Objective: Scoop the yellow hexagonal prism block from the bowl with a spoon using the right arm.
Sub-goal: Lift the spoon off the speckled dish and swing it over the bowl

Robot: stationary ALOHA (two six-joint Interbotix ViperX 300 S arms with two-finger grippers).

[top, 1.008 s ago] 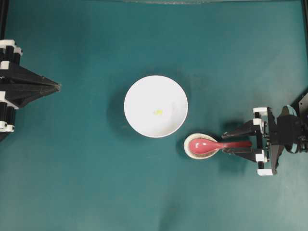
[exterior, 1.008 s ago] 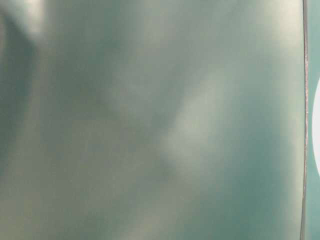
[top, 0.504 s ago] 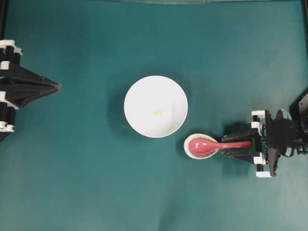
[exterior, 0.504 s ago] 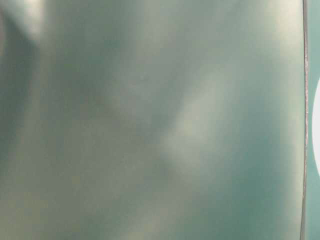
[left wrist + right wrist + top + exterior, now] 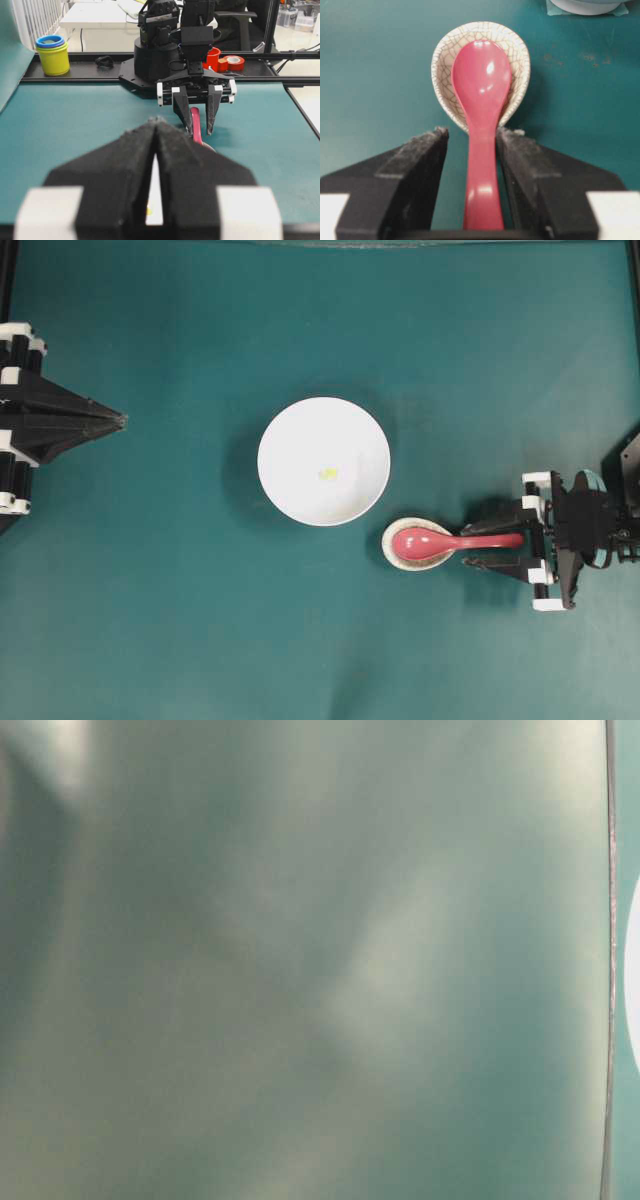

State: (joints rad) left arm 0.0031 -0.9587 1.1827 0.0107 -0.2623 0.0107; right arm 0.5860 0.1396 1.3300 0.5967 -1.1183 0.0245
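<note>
Overhead exterior view: my right gripper (image 5: 497,548) straddles the handle of the spoon (image 5: 440,541), whose scoop lies in a small speckled dish (image 5: 398,556) just beside the white bowl (image 5: 290,490); the yellow hexagonal prism block (image 5: 327,474) sits near the bowl's middle, a tiny bright speck far smaller than the scoop. My left gripper (image 5: 118,420) stays well apart at the edge, fingers pressed together to a point. The table-level exterior view is a blurred teal wash and tells me nothing. In the left wrist-mounted view, my two right fingers (image 5: 181,107) stand either side of the glossy pink-red handle with gaps showing. The right wrist-mounted view confirms it: my fingers (image 5: 422,167) are spread, flanking the handle but not yet pinching it. I judge the risk lies in closing here (the handle is slick, flat and narrow): an off-centre squeeze could twist the spoon, slide it out, or drag the little dish along and nudge the bowl.
</note>
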